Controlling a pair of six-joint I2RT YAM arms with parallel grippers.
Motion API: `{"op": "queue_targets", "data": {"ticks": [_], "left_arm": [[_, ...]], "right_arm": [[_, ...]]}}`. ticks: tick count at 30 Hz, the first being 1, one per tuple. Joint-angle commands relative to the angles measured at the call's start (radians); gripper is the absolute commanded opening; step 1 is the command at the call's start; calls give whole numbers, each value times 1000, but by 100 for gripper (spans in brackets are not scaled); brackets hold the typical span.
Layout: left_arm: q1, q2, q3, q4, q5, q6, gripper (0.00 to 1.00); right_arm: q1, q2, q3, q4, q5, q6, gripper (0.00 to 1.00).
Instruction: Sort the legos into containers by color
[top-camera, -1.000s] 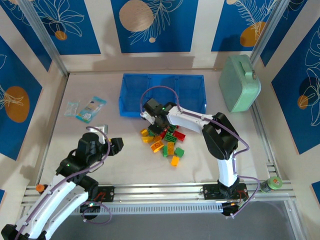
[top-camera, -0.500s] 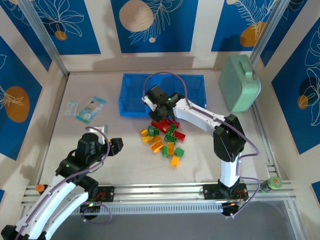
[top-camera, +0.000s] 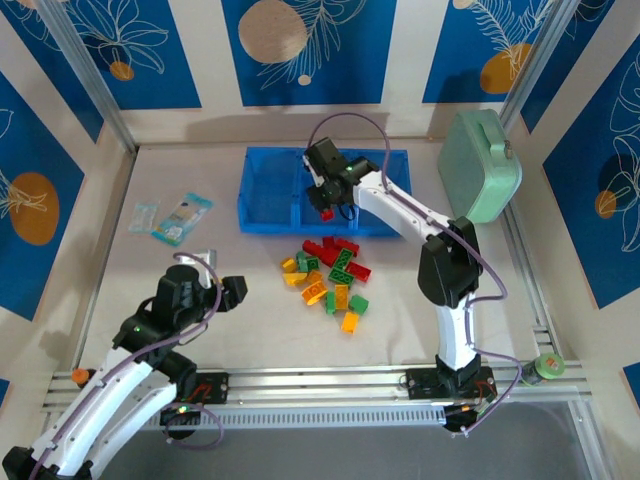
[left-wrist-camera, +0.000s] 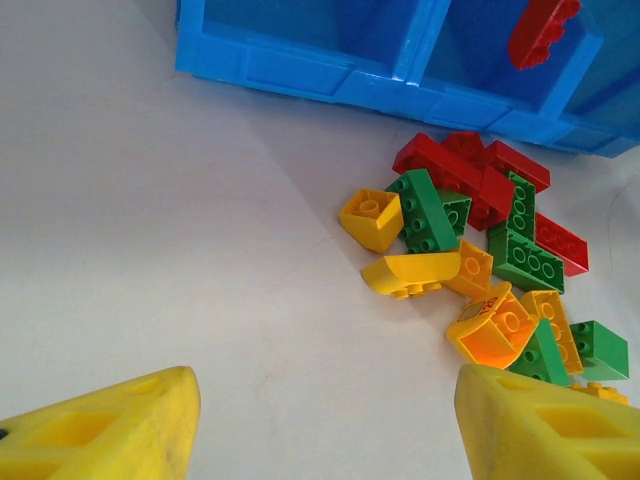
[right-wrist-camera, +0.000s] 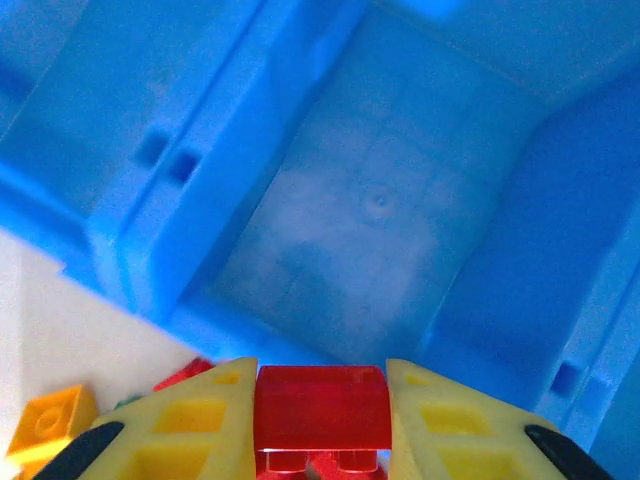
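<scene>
Closest to the arm bases, the left tool hovers low over the bare desk, its yellow fingers spread wide apart with nothing between them. A bit further out is the loose pile of legos, red, green and orange-yellow all jumbled together and touching. The pile lies just in front of the blue tray, with the red ones nearest the tray wall. Past that, the right tool is stretched out over the tray and clamped tight on a red brick. It holds the brick in the air above the middle compartment, near its front wall. That compartment's floor looks bare underneath. Off to the far left lie two pale packets, and a mint-green case sits at the far right.
</scene>
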Motion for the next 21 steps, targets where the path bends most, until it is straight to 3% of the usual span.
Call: {"op": "queue_targets", "data": {"ticks": [1,11,21], "left_arm": [[-12,0,20,6,14,-2,68],[-21,14,34,6,10,-2,68],[-32,26,46,7,4,-6,68]], "right_arm": [[-23,77,101,-67,-13,69,29],[-53,246,329,-174,7,149,29],[-53,274,346,-193,21,184,30]]}}
